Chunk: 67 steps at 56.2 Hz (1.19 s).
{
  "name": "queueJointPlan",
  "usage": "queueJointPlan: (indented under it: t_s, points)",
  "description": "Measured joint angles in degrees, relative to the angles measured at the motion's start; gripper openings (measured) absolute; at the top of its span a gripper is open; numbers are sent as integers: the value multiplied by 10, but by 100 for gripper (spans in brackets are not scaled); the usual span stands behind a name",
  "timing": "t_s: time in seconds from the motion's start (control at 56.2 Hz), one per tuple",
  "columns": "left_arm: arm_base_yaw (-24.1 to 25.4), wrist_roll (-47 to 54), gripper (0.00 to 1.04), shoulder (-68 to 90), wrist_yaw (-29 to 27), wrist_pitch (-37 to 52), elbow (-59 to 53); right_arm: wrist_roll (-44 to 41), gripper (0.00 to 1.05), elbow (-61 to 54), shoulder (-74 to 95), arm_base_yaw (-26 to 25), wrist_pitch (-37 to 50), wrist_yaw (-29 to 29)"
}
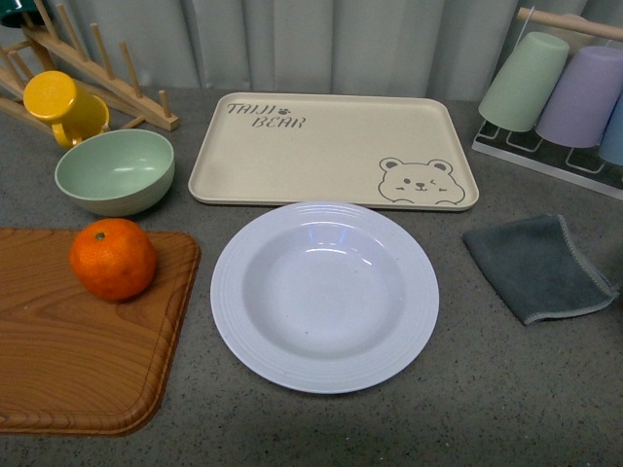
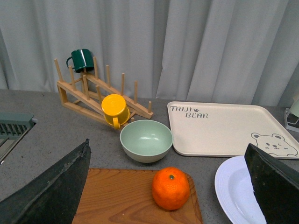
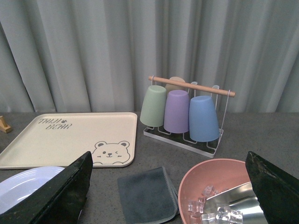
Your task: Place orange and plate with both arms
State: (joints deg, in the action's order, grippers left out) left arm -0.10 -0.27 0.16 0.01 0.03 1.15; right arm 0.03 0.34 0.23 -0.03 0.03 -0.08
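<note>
Kitchen counter: wooden dish rack (image 2: 93, 93), cup rack (image 3: 187, 116), cutting board (image 1: 68, 341).

Counter (image 1: 506, 409), front view.
- Centre of frame: plate (image 1: 324, 297).
- Upper centre, just behind the plate: bear tray (image 1: 331, 146).
- Lower left: cutting board (image 1: 68, 360), with the orange (image 1: 113, 258) on its far part.
- Left, behind the board: bowl (image 1: 115, 171).
- Upper left corner: peg rack (image 1: 117, 83), with a mug (image 1: 60, 105) on it.
- Right of the plate: cloth (image 1: 538, 267).
- Upper right: cup stand (image 1: 545, 156) holding upturned cups (image 1: 524, 82).

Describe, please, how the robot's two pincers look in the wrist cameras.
The left pincer and the right pincer look alike: each has two broad, wedge-shaped fingers in matte black, with straight inner edges that look slightly rough. No cables, markings or labels show. The front view shows neither arm.
</note>
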Motion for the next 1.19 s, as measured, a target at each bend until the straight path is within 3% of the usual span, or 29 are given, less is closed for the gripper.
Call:
queueJointPlan:
  t_s: [1.191]
  points:
    - [0, 0, 98, 0, 0, 0, 0, 0, 96, 0, 0, 0, 0, 0]
